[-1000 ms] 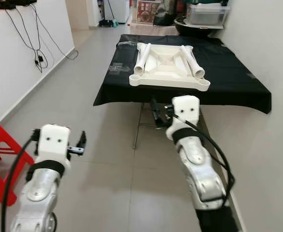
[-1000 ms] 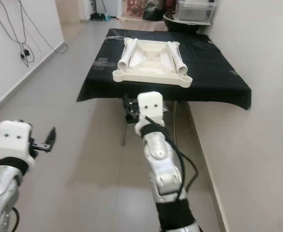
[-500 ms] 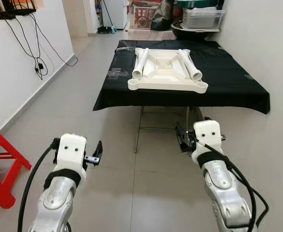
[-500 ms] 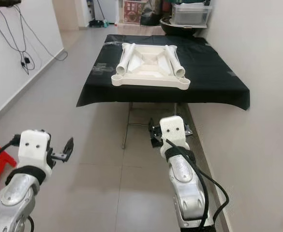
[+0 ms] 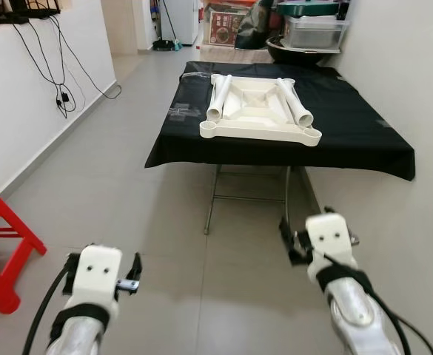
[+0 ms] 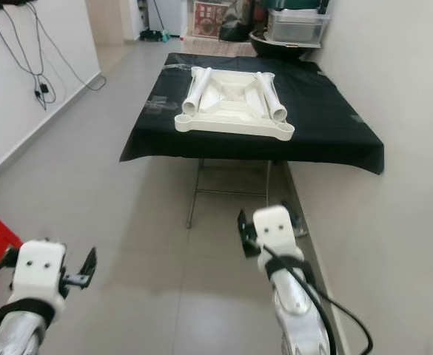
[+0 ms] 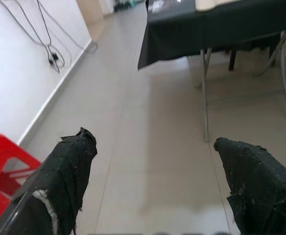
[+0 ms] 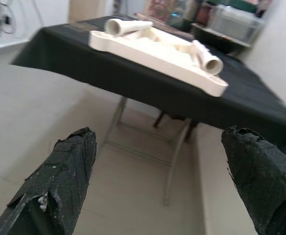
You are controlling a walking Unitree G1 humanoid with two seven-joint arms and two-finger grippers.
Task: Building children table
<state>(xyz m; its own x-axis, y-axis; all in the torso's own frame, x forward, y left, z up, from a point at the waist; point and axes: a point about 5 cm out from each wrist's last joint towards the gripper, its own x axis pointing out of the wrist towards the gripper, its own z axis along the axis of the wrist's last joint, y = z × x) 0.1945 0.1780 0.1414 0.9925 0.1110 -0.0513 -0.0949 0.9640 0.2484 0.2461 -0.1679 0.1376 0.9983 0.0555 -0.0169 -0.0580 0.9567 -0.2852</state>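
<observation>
Both my grippers, left (image 7: 152,181) and right (image 8: 160,181), have jaws wide open, empty, above the floor; the white tabletop (image 5: 260,118) with two legs (image 5: 293,103) lies on the black worktop (image 5: 349,118).

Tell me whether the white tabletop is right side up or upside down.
Upside down. The tabletop lies flat on the black cloth with its ribbed underside and corner sockets facing up; two leg tubes lie loose on it.
</observation>
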